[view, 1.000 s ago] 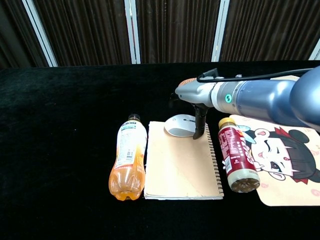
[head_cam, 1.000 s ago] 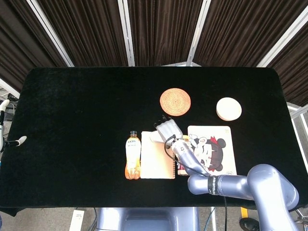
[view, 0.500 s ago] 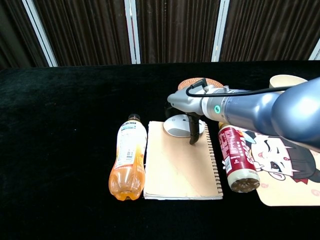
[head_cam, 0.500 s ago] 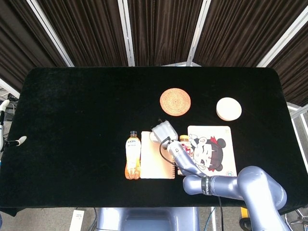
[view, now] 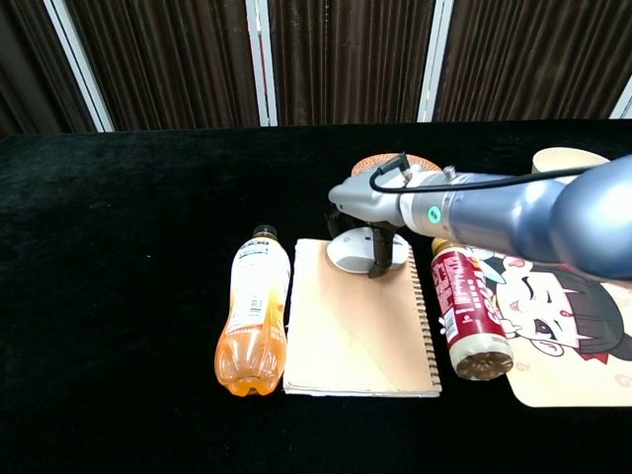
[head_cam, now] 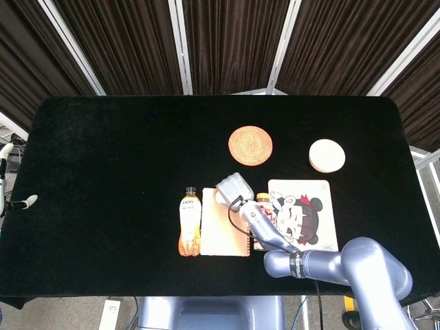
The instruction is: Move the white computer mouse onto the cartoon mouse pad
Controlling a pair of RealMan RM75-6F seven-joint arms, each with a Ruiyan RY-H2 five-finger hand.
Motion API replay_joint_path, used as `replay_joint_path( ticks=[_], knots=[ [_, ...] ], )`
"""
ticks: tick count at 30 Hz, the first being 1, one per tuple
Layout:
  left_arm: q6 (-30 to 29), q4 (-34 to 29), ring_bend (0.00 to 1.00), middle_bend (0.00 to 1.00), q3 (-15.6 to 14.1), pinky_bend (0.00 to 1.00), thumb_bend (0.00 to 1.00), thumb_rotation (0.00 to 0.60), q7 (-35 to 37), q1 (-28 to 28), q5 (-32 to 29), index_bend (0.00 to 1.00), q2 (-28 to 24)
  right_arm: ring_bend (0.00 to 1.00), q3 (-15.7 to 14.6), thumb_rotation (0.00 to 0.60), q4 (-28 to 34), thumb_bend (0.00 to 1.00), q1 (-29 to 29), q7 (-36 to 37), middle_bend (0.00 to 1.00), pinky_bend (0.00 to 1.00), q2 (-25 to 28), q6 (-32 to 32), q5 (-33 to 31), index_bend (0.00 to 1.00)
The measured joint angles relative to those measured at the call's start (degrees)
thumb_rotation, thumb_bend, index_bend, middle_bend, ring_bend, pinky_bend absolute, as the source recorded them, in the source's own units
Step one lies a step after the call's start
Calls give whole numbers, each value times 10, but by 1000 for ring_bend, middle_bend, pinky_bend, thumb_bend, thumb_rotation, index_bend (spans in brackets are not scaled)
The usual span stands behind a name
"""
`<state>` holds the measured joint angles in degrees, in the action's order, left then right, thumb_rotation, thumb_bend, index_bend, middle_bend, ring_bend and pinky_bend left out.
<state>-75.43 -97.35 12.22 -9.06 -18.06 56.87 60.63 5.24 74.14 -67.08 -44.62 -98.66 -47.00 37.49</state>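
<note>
White computer mouse point(view: 354, 252) sits in right hand's point(view: 367, 209) loose grasp; red bottle point(view: 465, 308) borders cartoon mouse pad point(view: 573, 336).

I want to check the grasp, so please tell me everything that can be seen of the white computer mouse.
The white computer mouse is a smooth, rounded, plastic-looking shell, white with a greyish sheen. It lies flat at the far edge of the spiral notebook, left of the red bottle and not on the cartoon mouse pad. The right hand is over it, one dark finger down at its right side; a firm grip cannot be confirmed. In the head view the hand hides part of it.
</note>
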Motion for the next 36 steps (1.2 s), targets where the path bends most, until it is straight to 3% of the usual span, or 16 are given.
replay_joint_path(
  ticks=[14,22,27,30,36],
  knots=[
    [7,2,0,0,-2,0,48,600,-12,-1,11,0,9,306,-13,600,175,531,18,98,465,573,206,23,258,440],
    [4,3,0,0,-4,0,48,600,-24,-1,13,0,16,317,-73,600,196,583,34,181,478,560,289,31,479,457],
    [-3,3,0,0,-4,0,48,600,-40,-1,14,0,23,322,-141,600,152,591,36,259,484,560,319,-16,666,465],
    [-8,2,0,0,-5,0,49,600,-52,-2,15,0,30,323,-189,600,76,596,37,331,484,559,326,-86,792,466],
    [-13,4,0,0,-5,0,46,600,-73,-5,14,0,42,330,-255,600,-99,598,47,441,492,559,324,-235,909,473]
  ],
)
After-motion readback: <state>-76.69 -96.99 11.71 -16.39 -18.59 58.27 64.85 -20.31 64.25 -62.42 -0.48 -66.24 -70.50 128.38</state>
